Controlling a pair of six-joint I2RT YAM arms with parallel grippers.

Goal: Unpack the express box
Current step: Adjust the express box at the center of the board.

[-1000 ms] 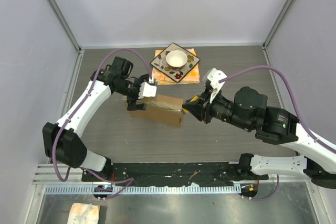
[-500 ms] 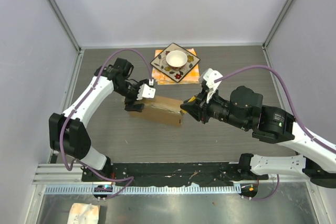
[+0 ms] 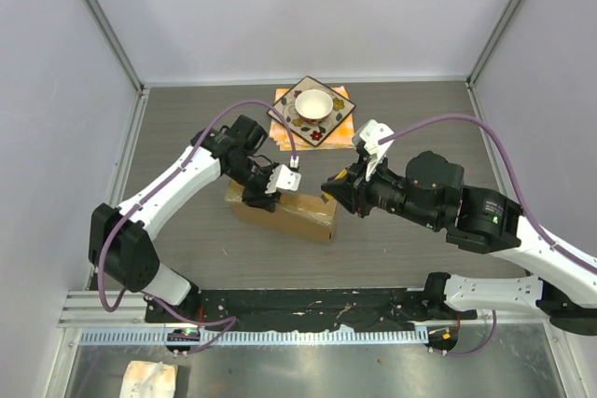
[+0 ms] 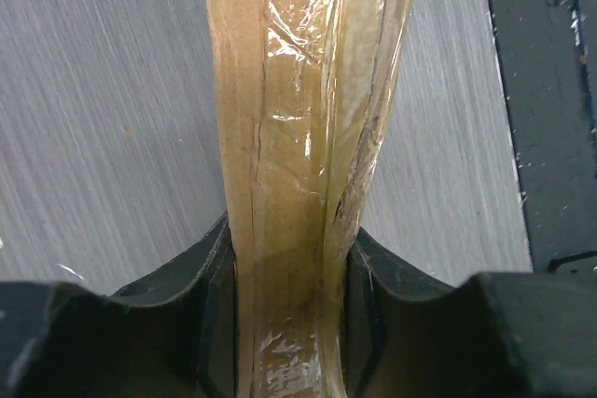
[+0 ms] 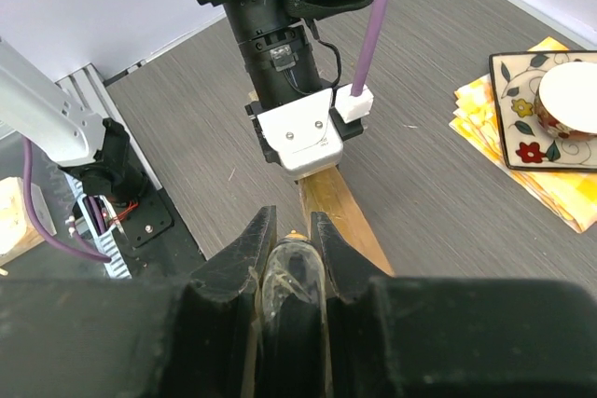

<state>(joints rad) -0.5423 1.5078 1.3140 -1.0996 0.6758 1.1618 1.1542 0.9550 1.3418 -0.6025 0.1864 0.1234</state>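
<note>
1. From above: the express box (image 3: 297, 216), a flat brown cardboard slab, sits mid-table (image 3: 187, 128) between the two arms. It looks tipped up on one long edge, though I cannot tell how much of it touches the table. The left hand (image 3: 264, 199) meets its left end and the right hand (image 3: 329, 189) holds a yellow cutter near its right corner. Well behind it are a patterned plate (image 3: 297, 124) with a white bowl (image 3: 313, 103), on an orange cloth (image 3: 343, 133) (none of it part of the job).

2. Left wrist view: the box's narrow edge (image 4: 280, 137), covered in wrinkled clear tape, runs straight up between the dark fingers (image 4: 213, 277). Both press on the cardboard, so this hand is clamped on the box.

3. Right wrist view: the right hand (image 5: 289, 230) is pinched tight on a yellow box cutter, and the box's brown edge (image 5: 340, 216) runs away toward the other arm.

4. Handling, as a judgement: the box is probably light and fairly stiff, but thin cardboard buckles under a hard squeeze and glossy tape is slippery. Bare cardboard beside the tape seam would give the safest hold.
</note>
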